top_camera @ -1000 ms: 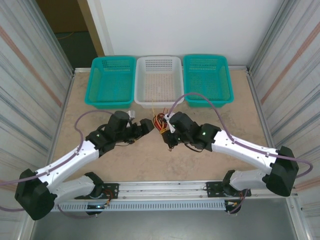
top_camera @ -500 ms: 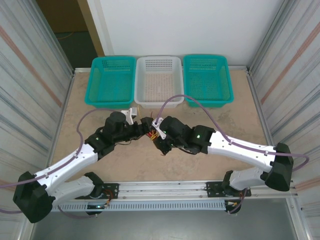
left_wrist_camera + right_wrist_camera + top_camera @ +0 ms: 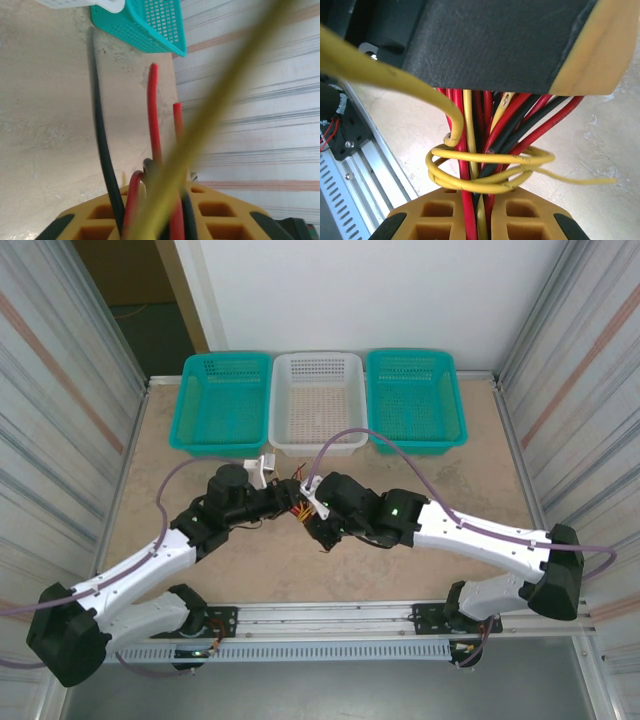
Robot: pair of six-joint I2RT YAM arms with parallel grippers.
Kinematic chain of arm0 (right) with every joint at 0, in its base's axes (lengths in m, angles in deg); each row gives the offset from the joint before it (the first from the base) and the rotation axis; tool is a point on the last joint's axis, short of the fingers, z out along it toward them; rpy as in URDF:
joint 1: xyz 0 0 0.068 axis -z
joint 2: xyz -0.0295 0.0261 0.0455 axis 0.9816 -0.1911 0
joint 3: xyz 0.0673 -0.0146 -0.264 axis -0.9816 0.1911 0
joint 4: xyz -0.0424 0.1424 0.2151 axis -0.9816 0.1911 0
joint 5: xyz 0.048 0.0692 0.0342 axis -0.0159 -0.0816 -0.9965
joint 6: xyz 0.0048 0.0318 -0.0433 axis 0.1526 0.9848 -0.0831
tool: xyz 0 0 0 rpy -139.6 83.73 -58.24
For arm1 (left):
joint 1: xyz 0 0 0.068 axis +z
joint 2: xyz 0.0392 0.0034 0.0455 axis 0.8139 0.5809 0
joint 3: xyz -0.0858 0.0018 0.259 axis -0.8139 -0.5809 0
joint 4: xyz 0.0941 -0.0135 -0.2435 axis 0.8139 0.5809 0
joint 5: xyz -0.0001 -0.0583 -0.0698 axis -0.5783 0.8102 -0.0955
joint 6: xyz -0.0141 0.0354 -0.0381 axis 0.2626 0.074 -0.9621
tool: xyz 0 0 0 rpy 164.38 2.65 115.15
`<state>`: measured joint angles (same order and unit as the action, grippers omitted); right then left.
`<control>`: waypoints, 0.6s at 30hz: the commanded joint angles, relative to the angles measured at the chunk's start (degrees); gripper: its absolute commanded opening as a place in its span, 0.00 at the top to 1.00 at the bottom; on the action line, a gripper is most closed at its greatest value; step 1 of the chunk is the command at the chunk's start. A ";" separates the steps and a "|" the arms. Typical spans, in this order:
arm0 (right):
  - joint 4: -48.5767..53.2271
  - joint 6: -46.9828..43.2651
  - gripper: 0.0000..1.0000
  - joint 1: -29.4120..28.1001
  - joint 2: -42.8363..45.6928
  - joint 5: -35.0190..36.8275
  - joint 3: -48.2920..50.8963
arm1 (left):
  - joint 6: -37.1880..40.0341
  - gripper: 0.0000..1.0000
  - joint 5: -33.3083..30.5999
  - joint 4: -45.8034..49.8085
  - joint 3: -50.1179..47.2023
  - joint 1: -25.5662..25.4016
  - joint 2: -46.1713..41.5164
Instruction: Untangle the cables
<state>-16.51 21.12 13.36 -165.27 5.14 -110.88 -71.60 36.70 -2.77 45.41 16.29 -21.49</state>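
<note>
Red, black and yellow cables bunched mid-table, left gripper clamped on them from 9 o'clock, right gripper clamped from 3 o'clock, yellow strand looped round bundle.

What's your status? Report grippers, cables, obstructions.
Left gripper shut on the cables. Right gripper shut on the same bundle, close opposite. Yellow strand looped round the red and black ones, not yet freed.

Top external: high, behind, looking down over whole bench. Wrist views: very close, aimed along own jaws; all three share cables.
</note>
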 commanded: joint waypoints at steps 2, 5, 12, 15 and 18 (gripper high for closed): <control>0.74 -1.25 0.89 -0.38 1.26 3.99 -3.01 | -1.98 0.96 1.73 -4.68 -1.67 3.19 -1.09; 2.71 0.07 0.53 -0.39 2.54 12.03 -4.16 | -2.75 1.00 3.22 -8.19 -2.03 5.45 -1.13; 4.05 7.55 0.19 6.93 13.28 10.33 -5.70 | -2.94 1.00 9.57 -18.78 -2.36 10.54 -1.66; -1.83 12.61 0.18 15.96 18.56 -3.71 -1.65 | -1.97 1.00 12.92 -24.50 -2.13 10.94 -1.41; -8.15 18.56 0.22 24.97 21.65 -17.54 2.24 | -2.64 1.00 16.41 -33.29 -2.25 10.90 -0.99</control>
<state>-18.98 31.94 33.34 -144.99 3.15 -112.13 -74.01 47.11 -22.90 42.85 26.91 -21.49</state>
